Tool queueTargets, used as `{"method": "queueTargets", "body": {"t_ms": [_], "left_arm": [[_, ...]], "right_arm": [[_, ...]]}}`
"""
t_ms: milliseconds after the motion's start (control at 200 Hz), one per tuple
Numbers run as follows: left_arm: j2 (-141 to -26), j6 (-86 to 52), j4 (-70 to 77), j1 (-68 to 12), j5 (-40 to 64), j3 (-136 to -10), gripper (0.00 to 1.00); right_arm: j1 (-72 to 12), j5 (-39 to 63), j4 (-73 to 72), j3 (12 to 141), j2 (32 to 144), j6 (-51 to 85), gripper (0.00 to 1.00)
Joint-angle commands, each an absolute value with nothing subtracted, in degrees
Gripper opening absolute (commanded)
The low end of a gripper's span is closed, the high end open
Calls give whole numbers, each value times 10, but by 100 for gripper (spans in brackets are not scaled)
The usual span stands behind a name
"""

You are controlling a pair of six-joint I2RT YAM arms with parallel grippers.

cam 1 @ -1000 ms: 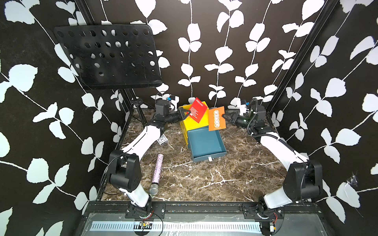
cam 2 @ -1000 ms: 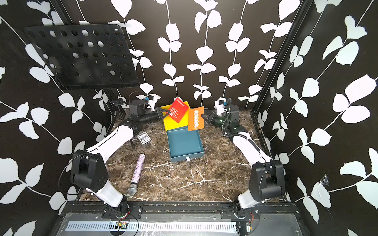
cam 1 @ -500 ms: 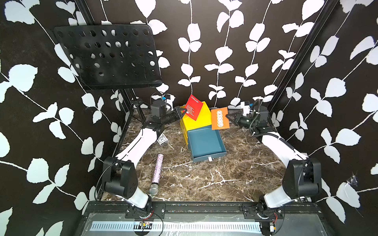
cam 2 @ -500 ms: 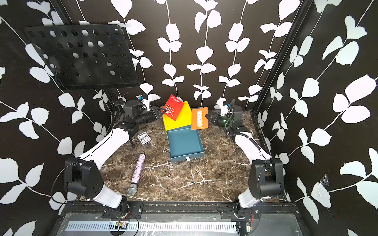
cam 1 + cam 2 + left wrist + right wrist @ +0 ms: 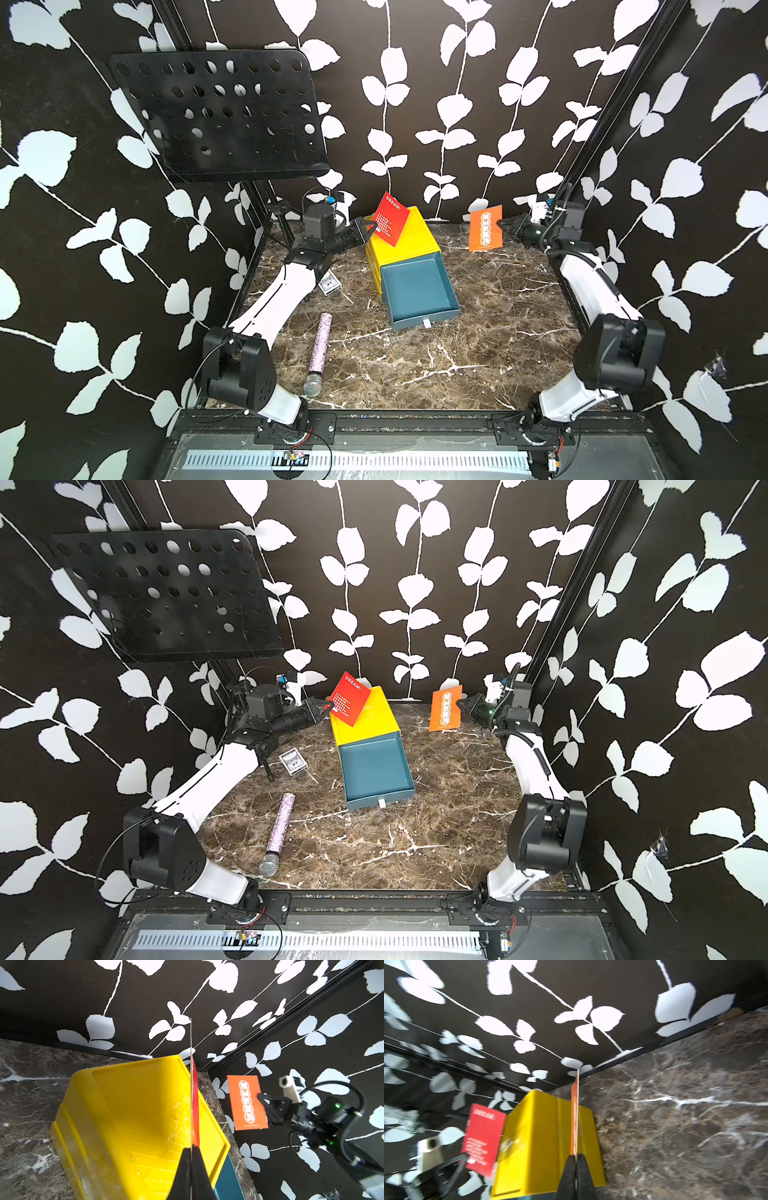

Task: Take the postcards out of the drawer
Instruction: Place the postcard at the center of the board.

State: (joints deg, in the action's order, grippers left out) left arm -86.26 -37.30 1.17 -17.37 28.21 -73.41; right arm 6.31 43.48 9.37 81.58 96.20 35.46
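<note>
1. Left pincer [image 5: 369, 227]: jaws pressed flat together on one edge of a red postcard [image 5: 391, 218]. In the left wrist view, the thin card is seen edge-on, nipped right at the tips.
2. Red postcard: sticking out past the left pincer's tips, tilted on a corner, white print facing up, raised over the top of the yellow cabinet [image 5: 409, 239].
3. Right pincer [image 5: 501, 224]: closed just as tightly on the side edge of an orange postcard [image 5: 485, 227]. In the right wrist view, the same edge-on sliver between the two black tips.
4. Orange postcard: upright, just beyond the right pincer's tips, on the side towards the left pincer, beside the yellow cabinet but apart from it.
5. Between the two pincers, lower and nearer the arm bases: teal drawer [image 5: 419, 291], pulled out of the yellow cabinet.
6. Under the left pincer's wrist, flat on the marble tabletop [image 5: 478, 332]: small pale card box [image 5: 330, 284].
7. Well apart from the left pincer, back towards that arm's base: glittery microphone [image 5: 318, 353], lying on the tabletop.
</note>
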Motion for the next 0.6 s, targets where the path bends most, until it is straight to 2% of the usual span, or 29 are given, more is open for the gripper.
{"method": "queueTargets", "body": {"t_ms": [0, 365, 590], "left_arm": [[-836, -353, 0, -175, 281, -728, 0], [-829, -367, 9, -176, 284, -724, 0], [-821, -365, 1, -176, 280, -723, 0]], "right_arm": [[60, 447, 152, 841, 1031, 305, 0], [26, 451, 149, 868, 1161, 300, 0], [21, 423, 163, 884, 1197, 286, 0]]}}
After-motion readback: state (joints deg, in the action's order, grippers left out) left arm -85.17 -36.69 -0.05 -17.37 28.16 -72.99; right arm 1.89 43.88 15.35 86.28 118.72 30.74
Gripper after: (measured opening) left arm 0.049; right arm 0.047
